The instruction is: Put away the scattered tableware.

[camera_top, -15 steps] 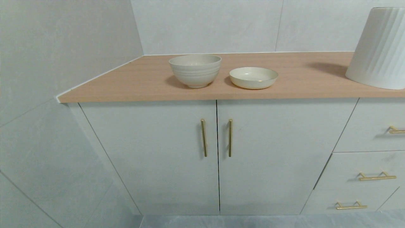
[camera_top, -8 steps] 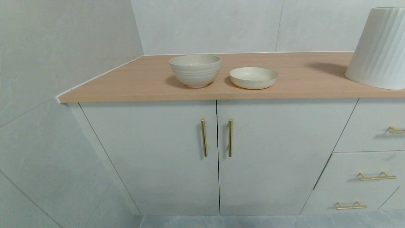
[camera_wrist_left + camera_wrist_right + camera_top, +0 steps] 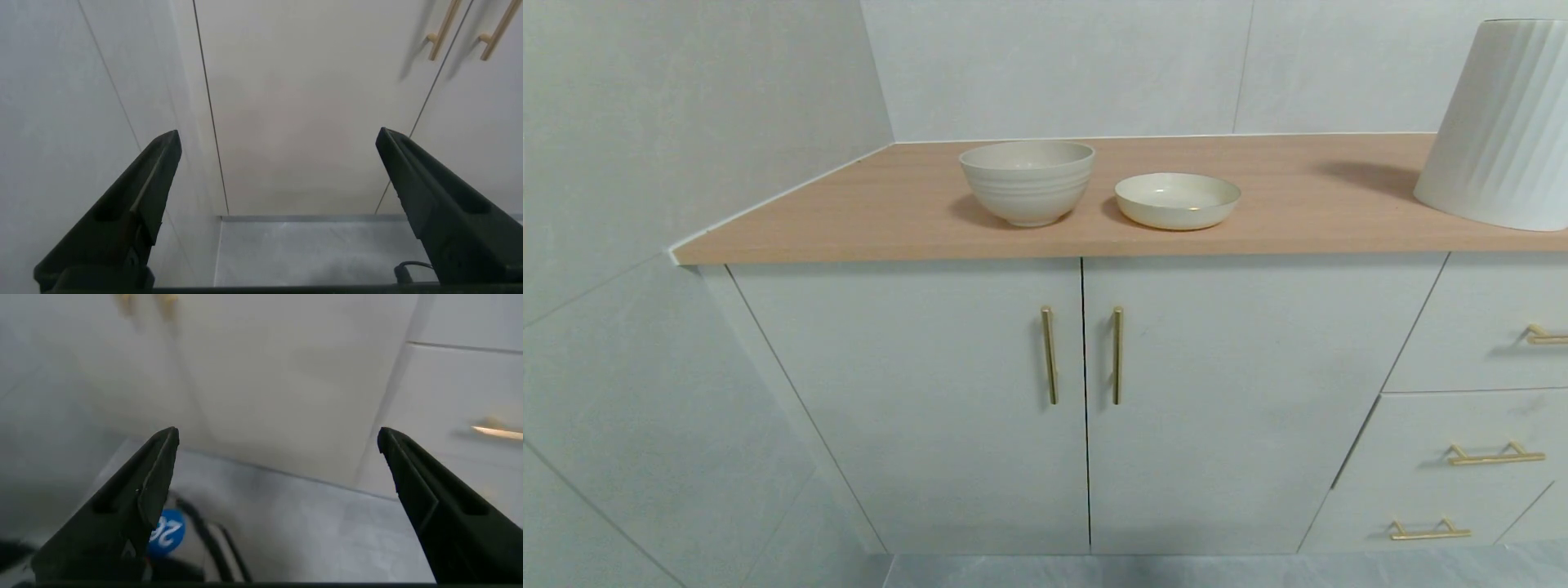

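Evidently nothing has moved: bowl [image 3: 1027,181] and dish [image 3: 1178,200] untouched on the surface [image 3: 890,214]; my left gripper [image 3: 276,139], right gripper [image 3: 275,434] released.

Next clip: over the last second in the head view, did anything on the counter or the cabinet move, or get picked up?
Nothing visibly changed. The ribbed bowl and the shallow dish sit side by side, apart, on the wooden countertop where they were. The cabinet doors below are shut as before. The head view itself has not shifted.
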Tool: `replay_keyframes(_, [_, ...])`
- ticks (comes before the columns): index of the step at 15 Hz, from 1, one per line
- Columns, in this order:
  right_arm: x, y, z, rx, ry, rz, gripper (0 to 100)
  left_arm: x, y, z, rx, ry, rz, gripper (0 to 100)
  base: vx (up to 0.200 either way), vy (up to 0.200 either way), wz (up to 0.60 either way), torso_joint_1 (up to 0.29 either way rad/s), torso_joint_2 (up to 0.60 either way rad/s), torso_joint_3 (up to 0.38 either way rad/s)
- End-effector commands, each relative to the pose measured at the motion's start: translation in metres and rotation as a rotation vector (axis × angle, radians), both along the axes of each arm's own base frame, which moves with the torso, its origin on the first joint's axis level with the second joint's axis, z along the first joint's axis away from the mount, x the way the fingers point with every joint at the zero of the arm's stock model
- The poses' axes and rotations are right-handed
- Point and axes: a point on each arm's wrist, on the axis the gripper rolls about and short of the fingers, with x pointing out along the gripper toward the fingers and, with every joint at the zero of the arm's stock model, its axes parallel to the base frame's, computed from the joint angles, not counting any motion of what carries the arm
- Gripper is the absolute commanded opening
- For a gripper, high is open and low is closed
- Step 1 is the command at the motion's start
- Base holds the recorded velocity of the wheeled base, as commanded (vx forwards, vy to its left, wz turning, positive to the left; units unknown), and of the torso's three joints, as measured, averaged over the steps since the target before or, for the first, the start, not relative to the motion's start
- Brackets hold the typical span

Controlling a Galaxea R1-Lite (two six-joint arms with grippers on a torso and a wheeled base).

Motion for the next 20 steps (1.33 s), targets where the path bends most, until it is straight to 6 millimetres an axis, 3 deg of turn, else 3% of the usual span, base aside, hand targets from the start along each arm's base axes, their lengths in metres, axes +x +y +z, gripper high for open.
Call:
replay_keyframes(1, [0.035, 0.010, 0.009, -0.026, 0.126, 0.152, 100, 0.000, 0.000, 0.000, -0.001, 0.000, 0.000, 100, 0.000, 0.000, 0.00, 0.000, 0.00, 0.000])
replay_keyframes(5, [0.112, 0.045, 0.045, -0.061, 0.243, 0.262, 100, 0.000, 0.000, 0.000, -0.001, 0.000, 0.000, 100, 0.000, 0.000, 0.00, 0.000, 0.00, 0.000])
replay_keyframes(8, [0.149, 0.079, 0.063, -0.051, 0.267, 0.350, 100, 0.000, 0.000, 0.000, 0.001, 0.000, 0.000, 100, 0.000, 0.000, 0.00, 0.000, 0.00, 0.000])
replay_keyframes(11, [0.173, 0.111, 0.080, 0.009, 0.276, 0.407, 100, 0.000, 0.000, 0.000, 0.004, 0.000, 0.000, 100, 0.000, 0.000, 0.00, 0.000, 0.00, 0.000])
replay_keyframes(13, [0.184, 0.118, 0.081, 0.021, 0.258, 0.411, 100, 0.000, 0.000, 0.000, 0.004, 0.000, 0.000, 100, 0.000, 0.000, 0.00, 0.000, 0.00, 0.000])
replay_keyframes(15, [0.199, 0.139, 0.079, 0.046, 0.199, 0.455, 100, 0.000, 0.000, 0.000, 0.004, 0.001, 0.000, 100, 0.000, 0.000, 0.00, 0.000, 0.00, 0.000])
replay_keyframes(17, [0.209, 0.161, 0.072, 0.119, 0.269, 0.462, 100, 0.000, 0.000, 0.000, 0.004, 0.000, 0.000, 100, 0.000, 0.000, 0.00, 0.000, 0.00, 0.000])
replay_keyframes(18, [0.217, 0.179, 0.064, 0.201, 0.365, 0.449, 100, 0.000, 0.000, 0.000, 0.004, 0.000, 0.000, 100, 0.000, 0.000, 0.00, 0.000, 0.00, 0.000])
replay_keyframes(20, [0.238, 0.200, 0.044, 0.229, 0.378, 0.408, 100, 0.000, 0.000, 0.000, 0.004, 0.000, 0.000, 100, 0.000, 0.000, 0.00, 0.000, 0.00, 0.000])
